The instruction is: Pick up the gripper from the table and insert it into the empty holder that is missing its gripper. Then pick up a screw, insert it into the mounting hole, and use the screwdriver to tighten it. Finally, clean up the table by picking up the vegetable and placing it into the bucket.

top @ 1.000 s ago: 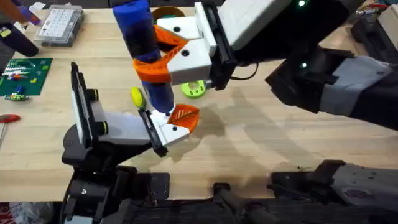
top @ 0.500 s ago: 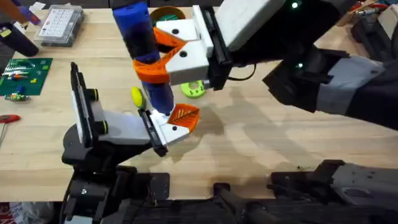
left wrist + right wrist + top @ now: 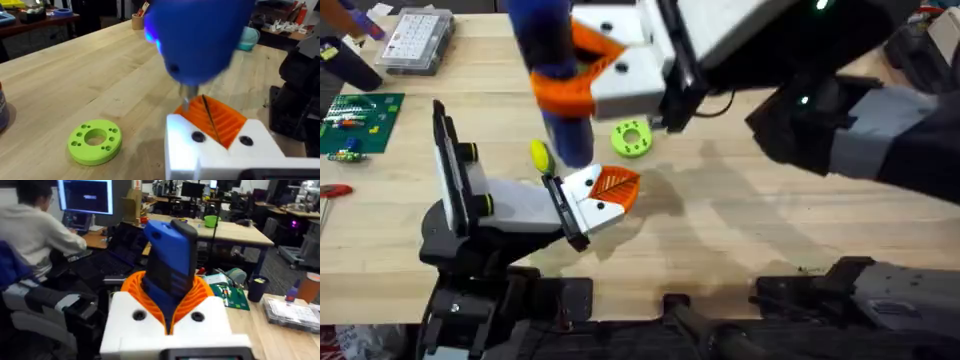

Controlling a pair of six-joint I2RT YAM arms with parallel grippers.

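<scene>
- Overhead: right gripper (image 3: pixel 595 75) clenched on the screwdriver (image 3: pixel 555 70), at 12 o'clock above the left gripper (image 3: pixel 605 195).
- Left wrist view: the screwdriver's metal tip just over the left fingers (image 3: pixel 220 122); cannot tell whether they grip anything.
- No legible writing.

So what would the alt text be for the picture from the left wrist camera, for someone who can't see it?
A blurred blue screwdriver hangs tip-down just above the left end effector, whose white fingers with orange ribbed pads fill the lower right. A lime-green ring with small holes lies flat on the pale wooden table at the lower left.
</scene>
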